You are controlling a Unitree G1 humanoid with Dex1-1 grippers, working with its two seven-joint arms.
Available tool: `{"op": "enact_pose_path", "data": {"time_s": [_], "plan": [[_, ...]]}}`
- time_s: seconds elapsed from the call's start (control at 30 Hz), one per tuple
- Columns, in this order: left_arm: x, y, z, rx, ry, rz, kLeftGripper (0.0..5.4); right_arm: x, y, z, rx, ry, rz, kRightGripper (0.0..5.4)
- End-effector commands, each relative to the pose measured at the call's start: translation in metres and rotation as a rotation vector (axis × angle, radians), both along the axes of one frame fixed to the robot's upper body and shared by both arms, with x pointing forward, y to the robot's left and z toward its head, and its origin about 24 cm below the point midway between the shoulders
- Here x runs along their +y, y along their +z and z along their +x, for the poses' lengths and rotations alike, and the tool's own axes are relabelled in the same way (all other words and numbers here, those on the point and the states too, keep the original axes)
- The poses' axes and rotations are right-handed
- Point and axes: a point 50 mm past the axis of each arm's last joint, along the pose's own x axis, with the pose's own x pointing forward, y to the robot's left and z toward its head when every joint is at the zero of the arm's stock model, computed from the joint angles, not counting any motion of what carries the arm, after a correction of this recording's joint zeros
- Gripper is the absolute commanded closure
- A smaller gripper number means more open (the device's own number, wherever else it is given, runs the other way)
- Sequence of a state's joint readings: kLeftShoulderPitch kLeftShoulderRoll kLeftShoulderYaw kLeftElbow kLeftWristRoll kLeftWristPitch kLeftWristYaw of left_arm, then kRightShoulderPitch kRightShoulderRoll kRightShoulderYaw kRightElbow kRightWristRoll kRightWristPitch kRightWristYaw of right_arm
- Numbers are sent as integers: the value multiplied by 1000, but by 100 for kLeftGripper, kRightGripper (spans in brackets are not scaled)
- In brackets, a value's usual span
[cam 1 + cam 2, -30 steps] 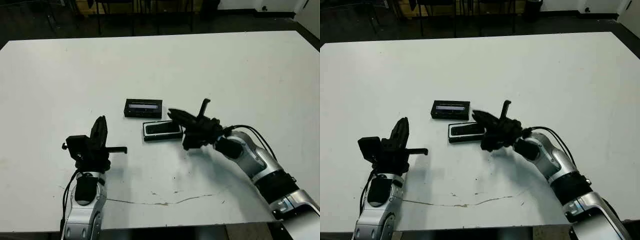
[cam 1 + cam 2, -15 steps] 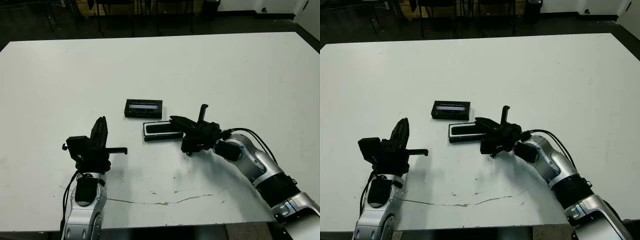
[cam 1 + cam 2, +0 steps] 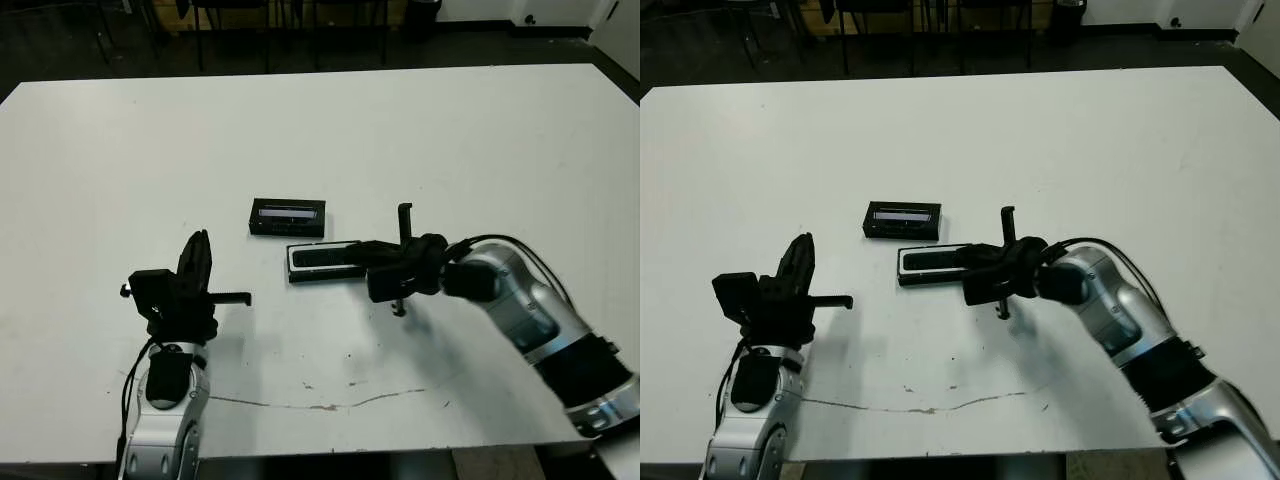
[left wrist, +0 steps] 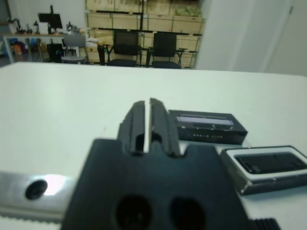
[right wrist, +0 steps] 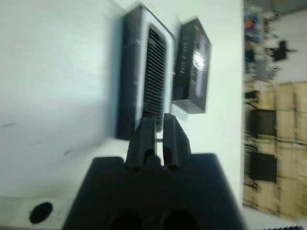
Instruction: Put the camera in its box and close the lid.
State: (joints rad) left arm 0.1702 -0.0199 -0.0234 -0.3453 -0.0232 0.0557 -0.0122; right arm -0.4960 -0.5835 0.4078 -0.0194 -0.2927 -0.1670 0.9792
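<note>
bare table (image 3: 480, 140) surrounds box (image 3: 322, 261) — right gripper (image 3: 362, 255) at its end.

The right gripper (image 3: 352, 251) now lies turned flatter than a second ago, its fingers (image 5: 154, 135) drawn nearly together and pointing along the table at the right end of the box (image 3: 325, 262), and earlier they were already together. The right arm's elbow now sits higher and further right.
</note>
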Motion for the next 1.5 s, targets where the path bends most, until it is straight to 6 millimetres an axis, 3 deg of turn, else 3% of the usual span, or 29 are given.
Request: {"op": "enact_pose_path", "data": {"time_s": [0.03,0.17,0.27,0.37,0.53,0.77,0.97,1.1,1.3,1.5], "plan": [[9,9,-1,-2,-32,42,540,-13,32,0,9,-69,89,539],[19,28,3,-38,-58,93,540,-30,50,1,-136,-178,402,539],[26,45,12,-63,-82,162,540,-44,48,6,-184,-331,652,539],[35,64,29,-42,-148,277,540,-54,40,11,-106,-444,867,539],[51,93,68,92,-390,508,540,-65,28,14,-15,-513,945,539],[55,108,127,247,-585,678,540,-74,22,9,-5,-558,940,539],[40,101,171,347,-589,702,540,-77,20,6,7,-583,914,539],[23,88,187,398,-567,657,540,-77,17,6,11,-586,902,539],[2,65,192,403,-522,694,540,-77,10,5,12,-609,884,539],[-2,38,188,462,-495,626,540,-77,-3,-2,70,-599,907,539]]}}
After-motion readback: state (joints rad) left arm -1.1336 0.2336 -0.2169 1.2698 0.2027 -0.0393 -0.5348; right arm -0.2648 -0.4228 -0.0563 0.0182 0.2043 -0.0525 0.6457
